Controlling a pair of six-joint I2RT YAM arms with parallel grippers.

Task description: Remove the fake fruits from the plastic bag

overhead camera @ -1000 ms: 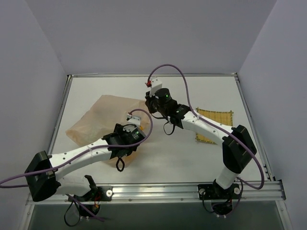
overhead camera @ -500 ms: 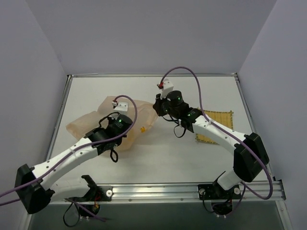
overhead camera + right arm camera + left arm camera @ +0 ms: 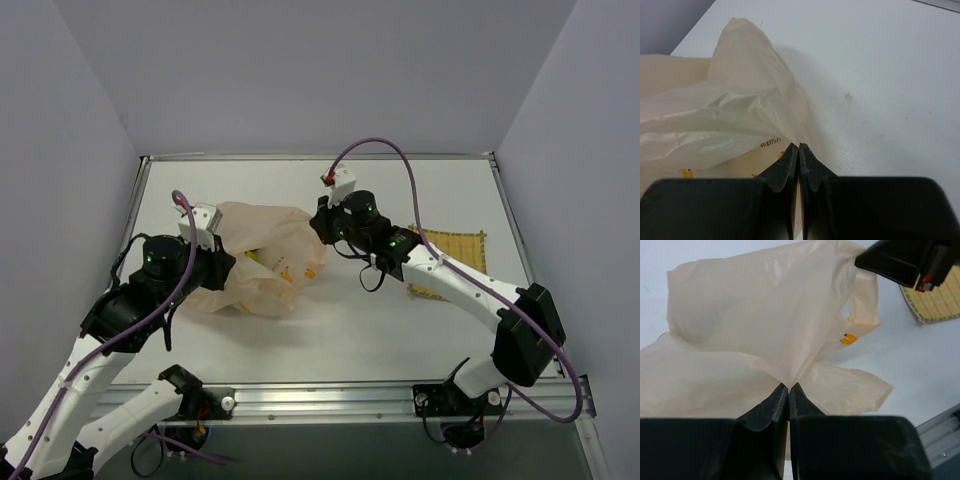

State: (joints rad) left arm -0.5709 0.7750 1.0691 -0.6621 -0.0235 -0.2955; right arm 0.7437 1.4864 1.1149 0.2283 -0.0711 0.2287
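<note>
The plastic bag (image 3: 262, 262), thin peach-beige film with small yellow-orange prints, hangs stretched between my two grippers over the left half of the table. My left gripper (image 3: 222, 268) is shut on a gathered fold of its left side; the left wrist view shows the film (image 3: 765, 335) pinched between the tips (image 3: 789, 385). My right gripper (image 3: 317, 226) is shut on the bag's right edge, where the film (image 3: 725, 125) fans out from the closed tips (image 3: 799, 146). A yellow fake fruit shows at the bag's mouth beside my left gripper.
A yellow woven mat (image 3: 450, 262) lies flat to the right, under the right forearm, and shows in the left wrist view too (image 3: 935, 302). Grey walls close in the table on three sides. The metal rail (image 3: 330, 398) runs along the near edge.
My left arm swung left and rose, and its jaws shut on the bag's left side. The bag went from hanging from the right gripper alone to being stretched between both grippers. The right gripper barely moved.
</note>
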